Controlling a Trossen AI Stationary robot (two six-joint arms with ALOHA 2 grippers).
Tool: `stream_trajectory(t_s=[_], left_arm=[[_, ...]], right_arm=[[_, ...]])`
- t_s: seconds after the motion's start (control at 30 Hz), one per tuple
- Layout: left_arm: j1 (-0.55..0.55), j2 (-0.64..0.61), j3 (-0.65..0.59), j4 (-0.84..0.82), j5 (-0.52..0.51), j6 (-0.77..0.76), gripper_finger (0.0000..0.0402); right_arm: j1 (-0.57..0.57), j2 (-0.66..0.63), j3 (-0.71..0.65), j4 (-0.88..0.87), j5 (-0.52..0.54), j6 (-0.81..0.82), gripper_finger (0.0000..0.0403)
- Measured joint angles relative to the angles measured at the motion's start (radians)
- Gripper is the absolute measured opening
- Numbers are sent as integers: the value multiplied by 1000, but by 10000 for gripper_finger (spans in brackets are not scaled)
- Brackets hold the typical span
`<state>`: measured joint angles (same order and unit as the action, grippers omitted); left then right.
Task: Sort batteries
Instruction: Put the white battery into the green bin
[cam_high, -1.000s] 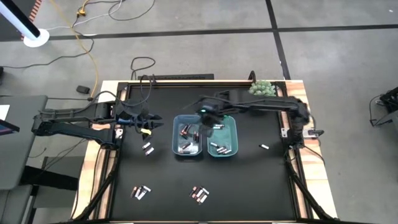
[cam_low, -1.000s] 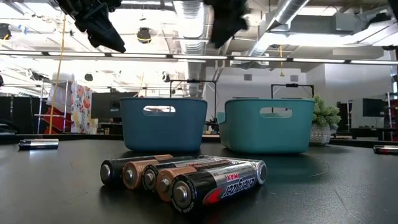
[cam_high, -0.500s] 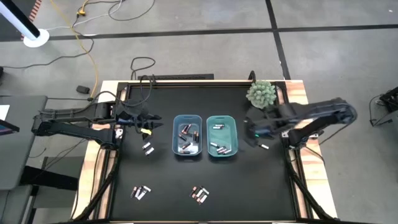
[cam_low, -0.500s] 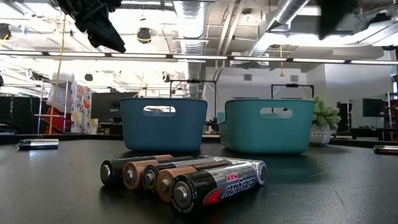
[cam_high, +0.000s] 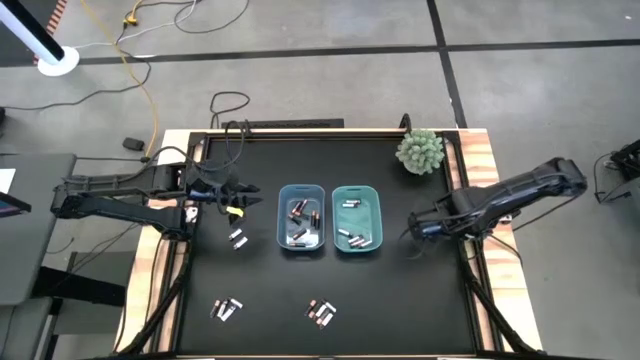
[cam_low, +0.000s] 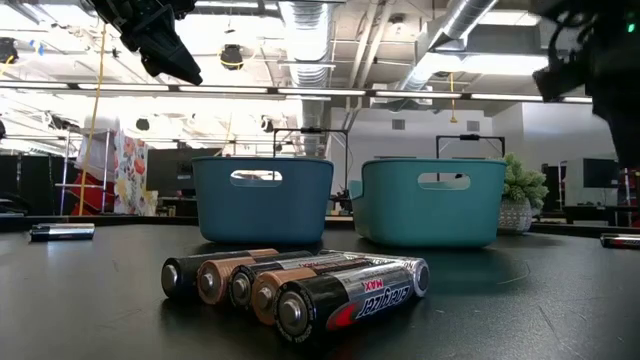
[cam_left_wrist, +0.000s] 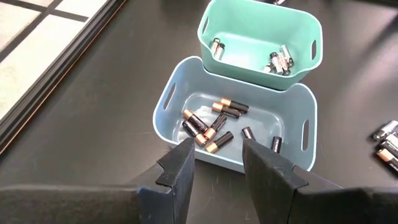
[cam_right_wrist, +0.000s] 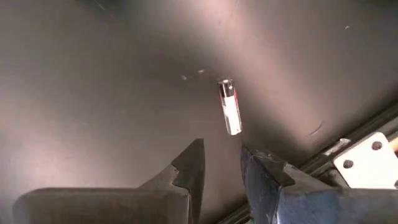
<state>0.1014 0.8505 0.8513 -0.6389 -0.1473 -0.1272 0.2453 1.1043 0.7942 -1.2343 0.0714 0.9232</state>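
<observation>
1. Where the table (cam_high: 400, 300) is bare, off the teal bin's (cam_high: 357, 218) outer side, one loose cell (cam_right_wrist: 229, 106) lies flat; in the right wrist view its silvery body with a red band has its long axis running toward the gripper.
2. The right gripper (cam_right_wrist: 219, 163) hangs just short of that cell's near end, fingers (cam_right_wrist: 189, 168) a narrow gap apart and holding nothing.
3. Inside the teal bin, silvery cells (cam_left_wrist: 278, 61) lie at mixed angles.
4. The blue bin (cam_high: 301, 218) touches the teal bin's other side and holds dark, copper-ended cells (cam_left_wrist: 209, 127) pointing every way.
5. On the table in front of the bins, five cells (cam_low: 300, 285) lie side by side, ends toward the low camera.
6. Left of the blue bin, the left gripper (cam_high: 250, 199) hovers, its fingers (cam_left_wrist: 177, 171) spread and empty.
7. A plant (cam_high: 420, 151) stands behind the teal bin.
</observation>
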Motion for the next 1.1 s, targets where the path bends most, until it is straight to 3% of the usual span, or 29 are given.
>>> stream_trajectory(t_s=[0.43,0.8,1.1], left_arm=[[0,0,0,0,0,0,130],[0,0,0,0,0,0,130],[0,0,0,0,0,0,130]], right_arm=[[-90,124,-114,116,-51,-243,116],[-180,232,-121,187,-70,-386,116],[-216,399,-117,217,-77,-453,116]])
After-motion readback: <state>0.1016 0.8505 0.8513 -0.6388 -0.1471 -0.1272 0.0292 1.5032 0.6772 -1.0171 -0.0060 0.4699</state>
